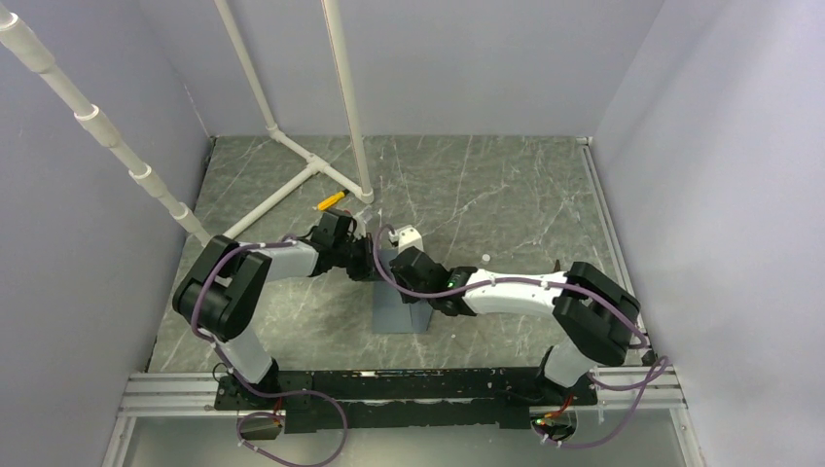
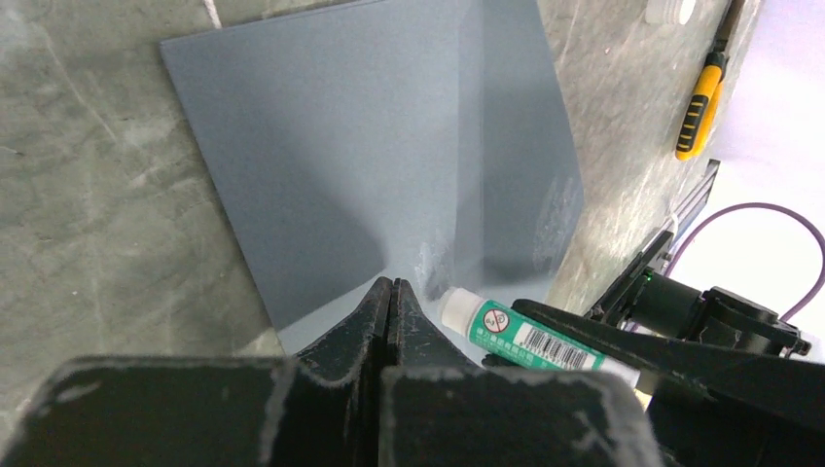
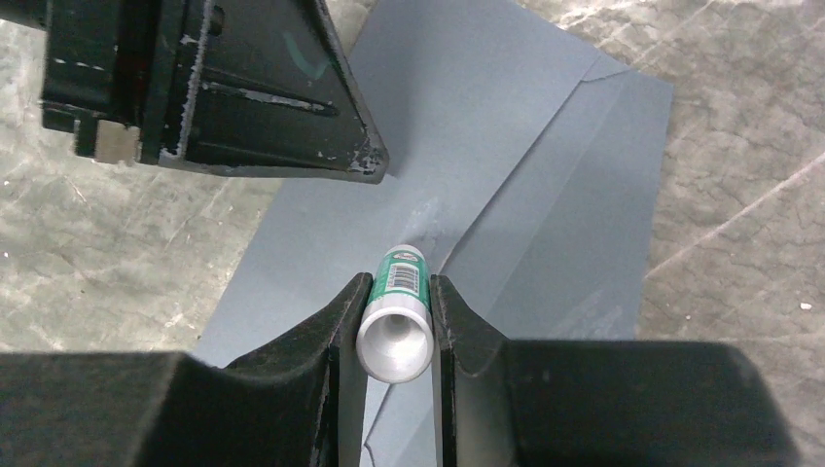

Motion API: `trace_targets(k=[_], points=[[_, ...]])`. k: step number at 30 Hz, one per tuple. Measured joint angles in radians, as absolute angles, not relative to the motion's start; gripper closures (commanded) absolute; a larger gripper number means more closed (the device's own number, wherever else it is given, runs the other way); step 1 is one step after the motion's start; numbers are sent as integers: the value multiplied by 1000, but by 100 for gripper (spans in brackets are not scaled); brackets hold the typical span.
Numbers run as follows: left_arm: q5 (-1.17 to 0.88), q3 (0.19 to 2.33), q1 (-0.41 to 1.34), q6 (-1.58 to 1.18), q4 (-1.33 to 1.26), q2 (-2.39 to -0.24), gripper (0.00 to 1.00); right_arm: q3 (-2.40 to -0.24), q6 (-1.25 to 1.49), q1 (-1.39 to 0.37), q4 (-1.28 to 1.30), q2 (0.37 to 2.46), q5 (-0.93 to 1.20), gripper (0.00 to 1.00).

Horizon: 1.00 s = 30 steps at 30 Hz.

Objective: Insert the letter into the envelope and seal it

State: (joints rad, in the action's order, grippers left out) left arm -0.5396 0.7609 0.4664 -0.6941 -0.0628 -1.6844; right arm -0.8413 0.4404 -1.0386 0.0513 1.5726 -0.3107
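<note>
One envelope [image 1: 399, 317] lies flat on the table [image 1: 506, 195], between the two arms. A whitish smear marks the paper near its middle.

The left tool [image 2: 391, 288] is pressed fully closed with nothing between its fingers, its tips over the smeared spot. Whether they touch the paper I cannot tell.

The right tool [image 3: 399, 282] is partly open and clamped on one glue stick [image 3: 394, 341] — a white tube with a green label and barcode — whose tip points at the envelope just beside the left tool.

One yellow-and-black handle [image 2: 700, 102] and one small white round piece [image 2: 669, 10] lie farther off on the table.
</note>
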Motion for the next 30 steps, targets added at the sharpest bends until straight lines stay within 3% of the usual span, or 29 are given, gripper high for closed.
trace_targets(k=[15,30], points=[[-449,770,482,-691,-3,-1698,98,-897,465,-1090,115,1649,-420,100],[-424,813,502,-696,45,-1719,98,-918,497,-1110,168,1654,-394,100]])
